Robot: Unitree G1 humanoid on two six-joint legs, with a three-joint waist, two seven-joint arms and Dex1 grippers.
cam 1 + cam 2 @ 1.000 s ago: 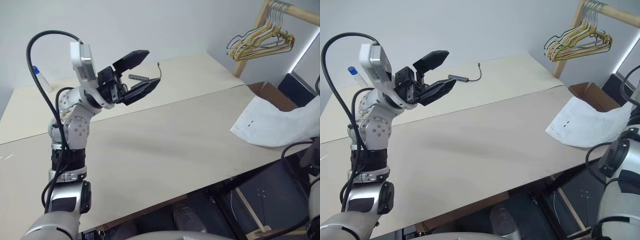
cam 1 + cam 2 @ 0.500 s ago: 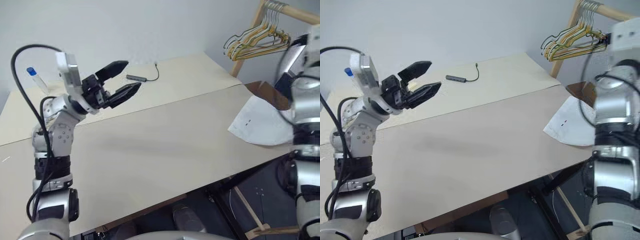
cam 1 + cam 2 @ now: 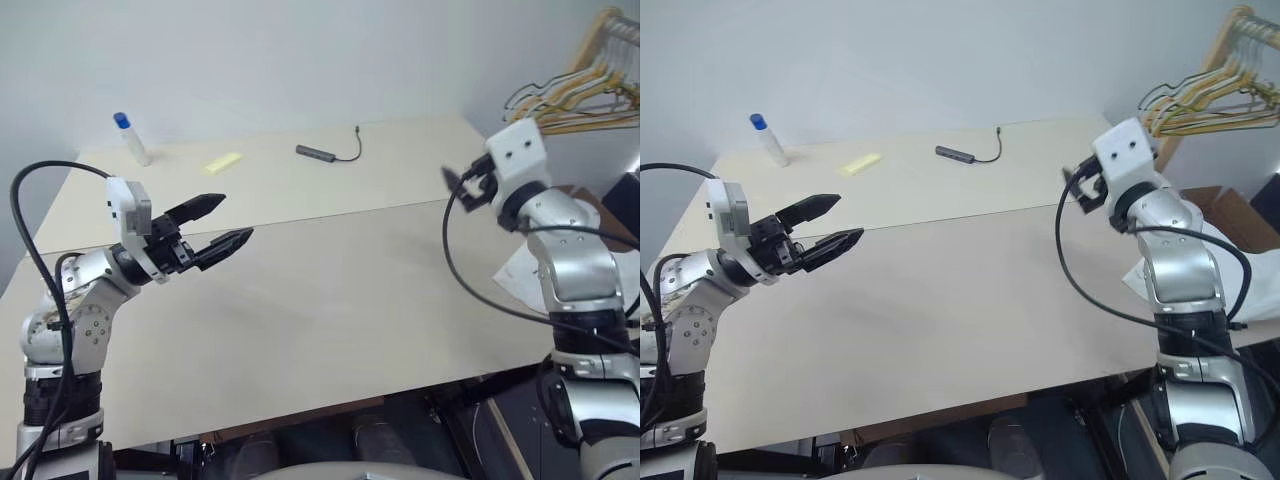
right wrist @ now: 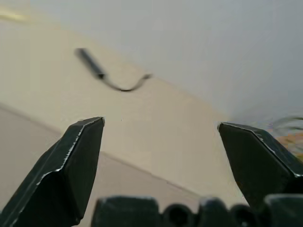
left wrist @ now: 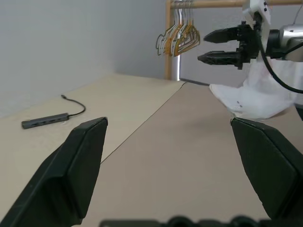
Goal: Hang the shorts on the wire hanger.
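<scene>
Shorts: you have them lying white and crumpled at the right end of the tabletop, partly over its edge, behind your right arm; nothing grips them.

Right claw: a second ago it was out of the head views; now it has swung in over the right part of the tabletop, held about level, fingers apart and empty, above and just beside the shorts.

Left claw: it has dropped lower and further left since then, pointing level toward the right, fingers spread wide and empty, well apart from the shorts.

Bunched hangers: on a wooden pole beyond the right corner.

Cable adapter, yellow slip and bottle: along the far edge. The broad middle between your two claws lies bare.
</scene>
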